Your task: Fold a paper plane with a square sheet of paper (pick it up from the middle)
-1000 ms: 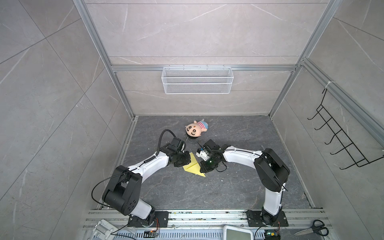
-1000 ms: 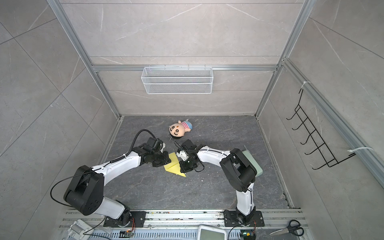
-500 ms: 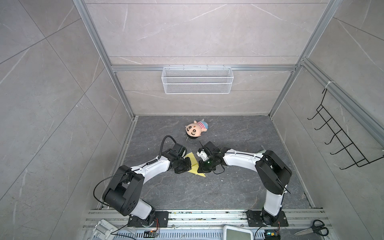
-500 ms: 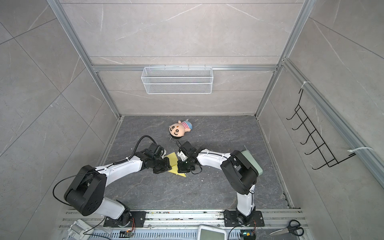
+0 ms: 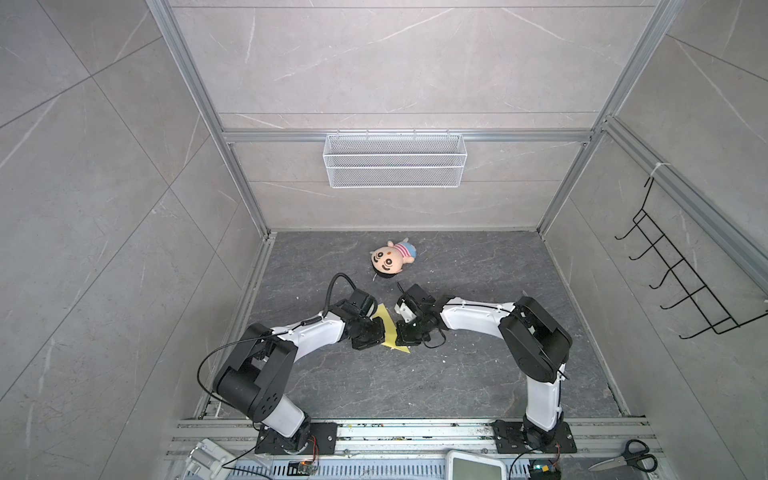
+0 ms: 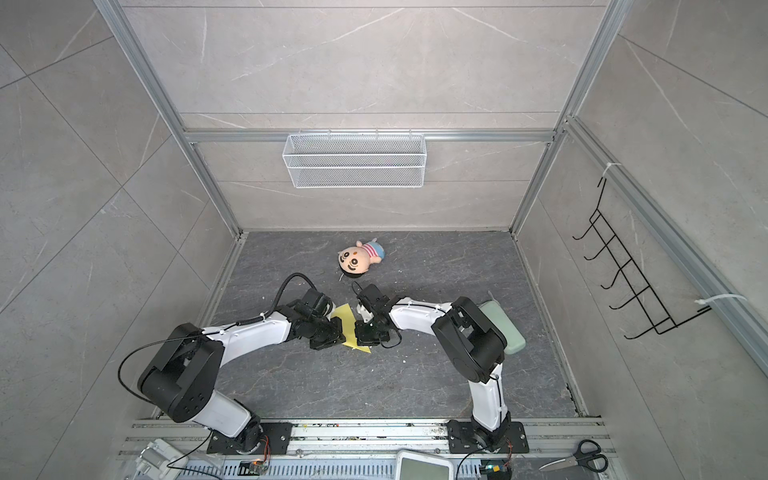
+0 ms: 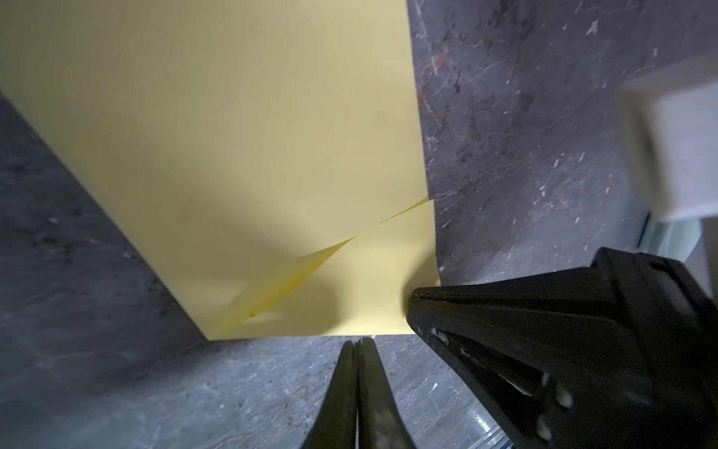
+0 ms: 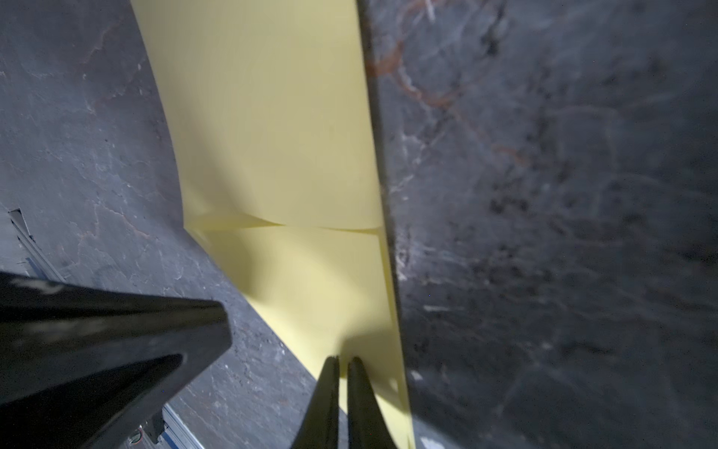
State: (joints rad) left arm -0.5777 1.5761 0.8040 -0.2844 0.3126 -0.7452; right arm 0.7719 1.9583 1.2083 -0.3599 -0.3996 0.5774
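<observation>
Two bystanders: plush doll (image 5: pixel 392 259) behind folded sheet (image 5: pixel 388 332), green pad (image 6: pixel 509 332) rightward.

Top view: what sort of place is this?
Likely a robot test booth mocked up as a tiled room: two arms bolted to a front rail, tile walls with a wire basket and hook rack.

- Sheet of paper (image 7: pixel 233 136): smooth, matt yellow paper.
- Tabletop (image 5: pixel 457 374): dark grey, matt, veined like stone.
- Plush doll (image 5: pixel 390 259): soft cloth.
</observation>
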